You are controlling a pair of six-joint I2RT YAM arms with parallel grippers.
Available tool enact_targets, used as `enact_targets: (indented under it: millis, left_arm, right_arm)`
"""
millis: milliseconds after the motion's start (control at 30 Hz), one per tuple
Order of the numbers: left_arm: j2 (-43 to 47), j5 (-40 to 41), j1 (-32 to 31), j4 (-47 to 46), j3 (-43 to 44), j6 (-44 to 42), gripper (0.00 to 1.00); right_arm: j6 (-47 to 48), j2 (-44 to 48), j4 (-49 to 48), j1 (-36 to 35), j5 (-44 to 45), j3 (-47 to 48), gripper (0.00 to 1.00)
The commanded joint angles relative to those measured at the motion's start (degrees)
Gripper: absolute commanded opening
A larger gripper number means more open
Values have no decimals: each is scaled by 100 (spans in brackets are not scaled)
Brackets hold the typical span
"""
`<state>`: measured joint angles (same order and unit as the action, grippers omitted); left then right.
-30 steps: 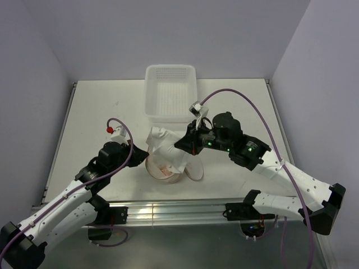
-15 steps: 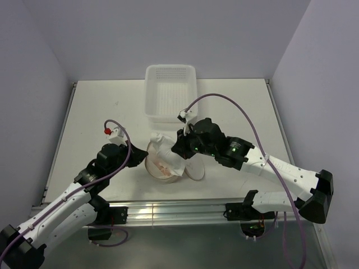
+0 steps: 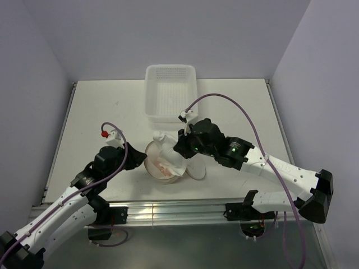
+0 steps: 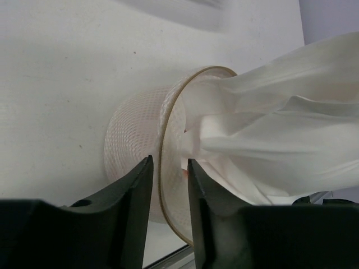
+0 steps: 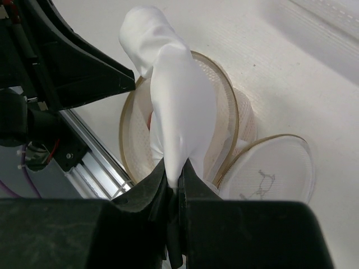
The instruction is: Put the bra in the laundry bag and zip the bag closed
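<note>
The peach mesh laundry bag [image 3: 159,171] stands open in the middle of the table, its round flap lid [image 3: 196,168] lying flat to its right. My right gripper [image 3: 180,150] is shut on the white bra [image 3: 166,147] and holds it over the bag's mouth, the lower part hanging inside. The right wrist view shows the bra [image 5: 179,112] pinched in my gripper [image 5: 179,174] above the bag's rim [image 5: 124,140] and the lid [image 5: 275,168]. My left gripper [image 4: 169,168] stands narrowly open astride the bag's left rim [image 4: 162,134], beside the bra [image 4: 280,112].
A white perforated plastic basket [image 3: 171,92] stands at the back of the table, just behind the bag. The table's front edge with its metal rail [image 3: 168,213] runs close in front of the bag. My left gripper's dark fingers [image 5: 84,67] show at the bag's left side.
My right gripper has come down with the bra, which now hangs lower into the bag. My left arm has drawn slightly back and left at the rim.
</note>
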<state>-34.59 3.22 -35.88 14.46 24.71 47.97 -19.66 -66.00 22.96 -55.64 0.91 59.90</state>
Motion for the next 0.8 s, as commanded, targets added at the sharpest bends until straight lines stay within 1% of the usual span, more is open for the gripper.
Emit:
enact_targets:
  millis: [0, 67, 200, 300, 367, 400, 433, 500, 533, 667, 767]
  left_arm:
    - [14, 82, -7, 136, -80, 81, 35]
    - [-4, -41, -16, 57, -89, 47, 30]
    - [-206, -103, -7, -109, -72, -15, 27]
    - [-390, -94, -16, -224, -28, -94, 24]
    - [-452, -103, -16, -355, -36, -94, 17]
    - [-470, -111, -16, -408, -36, -86, 11]
    - [-470, -111, -16, -444, -28, -94, 1]
    - [-470, -155, -16, -505, 34, -112, 0]
    - [-444, -155, -7, -523, 51, -129, 0]
    - [-93, -278, -16, -628, 69, -33, 0]
    - [189, -401, -16, -690, -36, 54, 0]
  right_arm:
    - [85, 183, -2, -35, 181, 224, 0]
    - [103, 236, -46, -35, 199, 250, 0]
    - [103, 201, -2, -35, 112, 277, 0]
    - [85, 201, -81, -35, 59, 207, 0]
    - [68, 193, -81, -35, -46, 180, 0]
    - [59, 201, -90, -44, -55, 154, 0]
    - [33, 210, -107, -44, -64, 136, 0]
    - [24, 184, -160, -35, -64, 127, 0]
    - [41, 140, -152, -61, -204, 153, 0]
    - [103, -210, -107, -246, -240, 399, 0]
    - [111, -448, -213, -290, -205, 409, 0]
